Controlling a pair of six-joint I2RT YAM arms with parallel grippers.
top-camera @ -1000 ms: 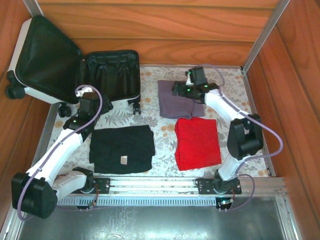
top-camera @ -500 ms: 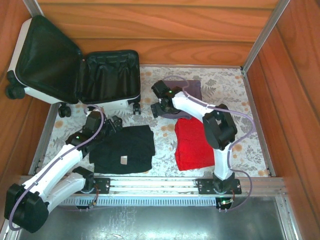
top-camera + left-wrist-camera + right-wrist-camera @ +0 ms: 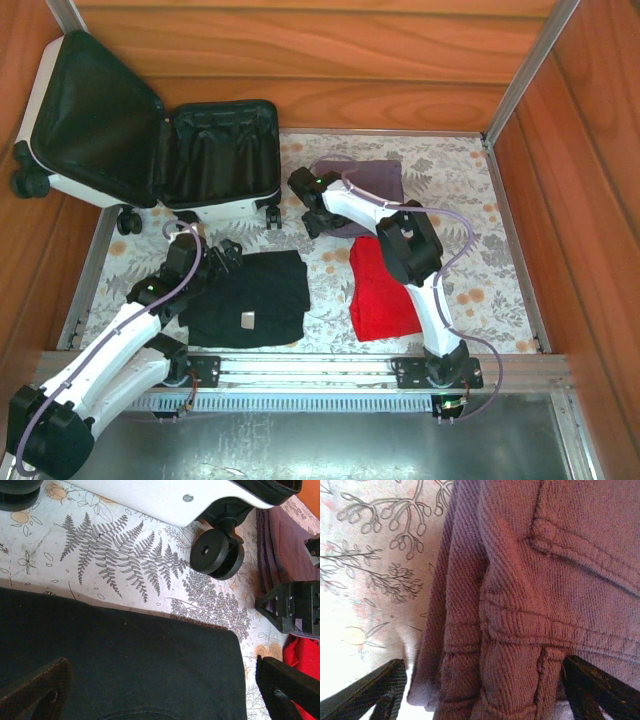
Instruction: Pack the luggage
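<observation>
The luggage (image 3: 215, 150) lies open at the back left, a white shell with black lining; its white shell (image 3: 165, 500) and a black wheel (image 3: 217, 555) show in the left wrist view. My left gripper (image 3: 222, 252) is open over the far left corner of a folded black garment (image 3: 250, 295), which fills the space between its fingers (image 3: 35, 690). My right gripper (image 3: 312, 212) is open at the near left edge of a folded purple garment (image 3: 365, 185). That thick folded edge (image 3: 490, 630) lies between the wide-set fingers (image 3: 595, 690).
A folded red garment (image 3: 385, 290) lies right of the black one, under the right arm. The flower-patterned cloth (image 3: 470, 240) covers the table. Wooden walls close in the back and both sides. A metal rail (image 3: 320, 370) runs along the near edge.
My left arm pulled back from the luggage's front to the black garment. My right arm swung from the purple garment's far side to its near left edge, and its jaws narrowed slightly.
</observation>
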